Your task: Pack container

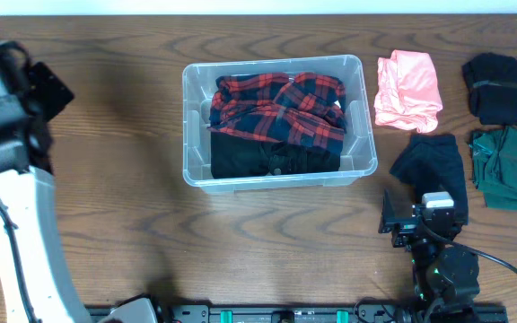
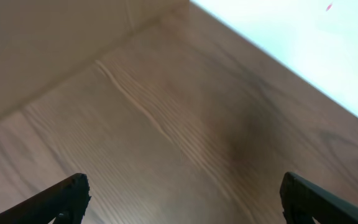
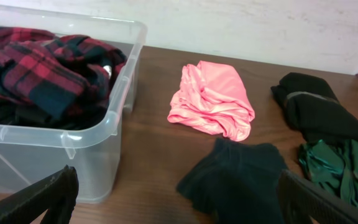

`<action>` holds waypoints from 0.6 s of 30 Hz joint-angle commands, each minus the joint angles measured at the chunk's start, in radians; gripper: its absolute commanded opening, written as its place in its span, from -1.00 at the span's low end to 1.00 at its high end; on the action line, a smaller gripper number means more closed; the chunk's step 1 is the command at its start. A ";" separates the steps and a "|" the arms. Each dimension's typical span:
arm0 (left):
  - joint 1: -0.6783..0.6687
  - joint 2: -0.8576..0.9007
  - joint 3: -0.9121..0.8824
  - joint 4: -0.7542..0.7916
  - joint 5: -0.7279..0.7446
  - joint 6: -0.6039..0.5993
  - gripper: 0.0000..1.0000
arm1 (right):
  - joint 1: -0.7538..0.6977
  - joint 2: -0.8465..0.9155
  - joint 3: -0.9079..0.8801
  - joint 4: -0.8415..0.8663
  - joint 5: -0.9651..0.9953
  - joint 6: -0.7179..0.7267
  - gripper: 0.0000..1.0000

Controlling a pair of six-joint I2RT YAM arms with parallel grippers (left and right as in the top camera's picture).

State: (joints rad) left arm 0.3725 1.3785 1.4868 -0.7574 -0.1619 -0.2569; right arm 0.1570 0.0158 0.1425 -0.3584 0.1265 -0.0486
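Note:
The clear container point(image 1: 276, 63) stands at the table's middle, holding a red plaid shirt point(image 1: 281, 106) over a black garment point(image 1: 272, 160). In the right wrist view the container point(image 3: 73, 134) is at the left with the plaid shirt point(image 3: 36, 68) in it. My right gripper point(image 3: 179, 205) is open and empty, low over the table, with a dark navy garment point(image 3: 241, 177) just ahead between its fingers. In the overhead view it point(image 1: 426, 205) sits below that garment point(image 1: 433, 166). My left gripper point(image 2: 179, 199) is open and empty over bare wood at the far left point(image 1: 25, 85).
To the right of the container lie a pink garment point(image 1: 408, 90), a black garment point(image 1: 496, 87) and a green garment point(image 1: 508, 168). They also show in the right wrist view: pink point(image 3: 213, 99), black point(image 3: 319, 109), green point(image 3: 344, 168).

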 commanded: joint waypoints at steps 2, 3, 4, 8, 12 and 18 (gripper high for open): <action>0.119 0.050 0.001 0.007 0.296 0.077 0.96 | -0.008 -0.003 -0.001 -0.001 -0.039 -0.011 0.98; 0.140 0.060 0.001 0.008 0.312 0.079 0.96 | -0.008 -0.003 -0.001 -0.001 -0.049 -0.011 0.98; 0.161 0.070 0.001 0.010 0.325 0.079 0.96 | -0.008 -0.003 -0.001 -0.002 -0.055 -0.008 0.98; 0.203 0.096 0.001 0.016 0.363 0.081 0.96 | -0.008 -0.003 -0.001 -0.003 -0.052 -0.013 0.98; 0.205 0.105 0.001 0.015 0.360 0.081 0.96 | -0.008 -0.003 -0.001 -0.009 -0.054 -0.013 0.99; 0.205 0.105 0.001 0.014 0.360 0.081 0.96 | -0.008 -0.003 -0.001 0.015 -0.048 -0.013 0.98</action>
State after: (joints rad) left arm 0.5751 1.4769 1.4868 -0.7475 0.1810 -0.1970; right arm 0.1570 0.0158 0.1425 -0.3462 0.0780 -0.0486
